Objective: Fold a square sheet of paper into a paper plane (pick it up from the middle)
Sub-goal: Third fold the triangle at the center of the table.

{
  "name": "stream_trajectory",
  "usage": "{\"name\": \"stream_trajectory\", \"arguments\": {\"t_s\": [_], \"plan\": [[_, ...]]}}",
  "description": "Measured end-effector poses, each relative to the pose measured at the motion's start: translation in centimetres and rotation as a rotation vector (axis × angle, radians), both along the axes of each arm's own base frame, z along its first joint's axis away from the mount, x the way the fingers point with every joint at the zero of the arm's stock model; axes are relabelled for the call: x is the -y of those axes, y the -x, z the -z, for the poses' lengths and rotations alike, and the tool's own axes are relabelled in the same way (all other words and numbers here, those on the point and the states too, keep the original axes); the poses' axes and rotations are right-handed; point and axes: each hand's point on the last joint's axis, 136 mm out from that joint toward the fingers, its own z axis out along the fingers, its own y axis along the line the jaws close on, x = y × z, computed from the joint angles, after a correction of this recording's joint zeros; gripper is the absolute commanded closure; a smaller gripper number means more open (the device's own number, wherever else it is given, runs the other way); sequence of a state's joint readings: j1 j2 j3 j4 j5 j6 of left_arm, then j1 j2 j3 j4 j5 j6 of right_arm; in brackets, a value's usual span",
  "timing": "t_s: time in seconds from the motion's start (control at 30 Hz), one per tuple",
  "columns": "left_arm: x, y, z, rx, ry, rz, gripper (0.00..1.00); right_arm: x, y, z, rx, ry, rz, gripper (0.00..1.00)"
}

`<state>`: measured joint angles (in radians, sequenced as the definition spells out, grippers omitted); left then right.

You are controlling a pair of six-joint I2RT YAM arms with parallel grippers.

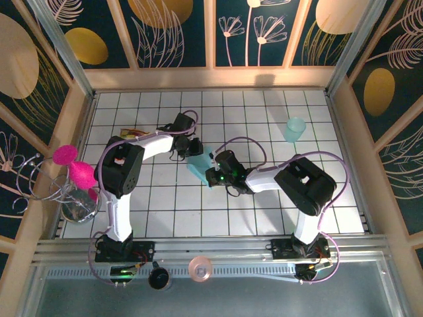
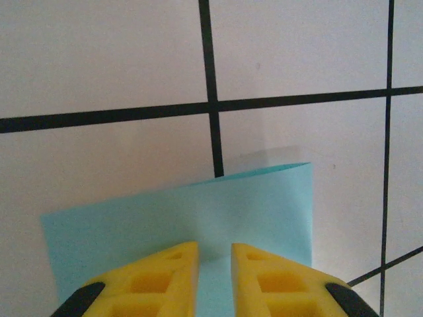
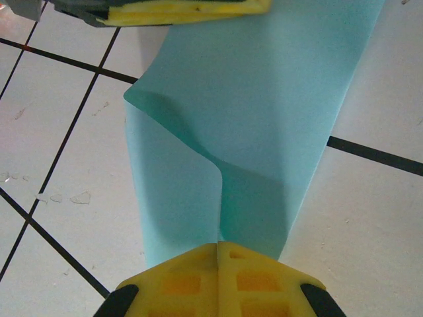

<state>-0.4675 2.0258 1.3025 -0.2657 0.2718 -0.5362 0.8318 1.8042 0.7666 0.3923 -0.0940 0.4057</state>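
The light-blue square sheet of paper (image 1: pixel 196 165) is folded into a narrow band at mid-table, between my two grippers. My right gripper (image 1: pixel 211 176) is shut on the band's near end (image 3: pixel 218 246), and the sheet (image 3: pixel 264 99) bulges up in a loose curl just beyond the fingertips. My left gripper (image 1: pixel 192 149) is at the far end. In the left wrist view its yellow fingers (image 2: pixel 172 271) stand a small gap apart (image 2: pixel 215 254), and the paper (image 2: pixel 264 205) shows flat through that gap. One left finger (image 3: pixel 185 10) shows at the top of the right wrist view, over the paper.
A translucent teal cup (image 1: pixel 295 129) stands at the back right. Pink objects and a glass (image 1: pixel 78 175) sit just inside the left wall. Small red and yellow items (image 1: pixel 132 133) lie near the left arm. White tiled floor lies all around the paper.
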Motion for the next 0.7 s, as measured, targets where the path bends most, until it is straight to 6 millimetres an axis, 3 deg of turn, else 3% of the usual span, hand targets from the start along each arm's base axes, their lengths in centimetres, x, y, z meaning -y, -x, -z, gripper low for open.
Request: {"name": "stream_trajectory", "arguments": {"t_s": [0.7], "plan": [[-0.63,0.36,0.87,-0.017,-0.024,-0.011,0.86,-0.18,-0.31,0.07,-0.001,-0.001,0.002,1.0]]}}
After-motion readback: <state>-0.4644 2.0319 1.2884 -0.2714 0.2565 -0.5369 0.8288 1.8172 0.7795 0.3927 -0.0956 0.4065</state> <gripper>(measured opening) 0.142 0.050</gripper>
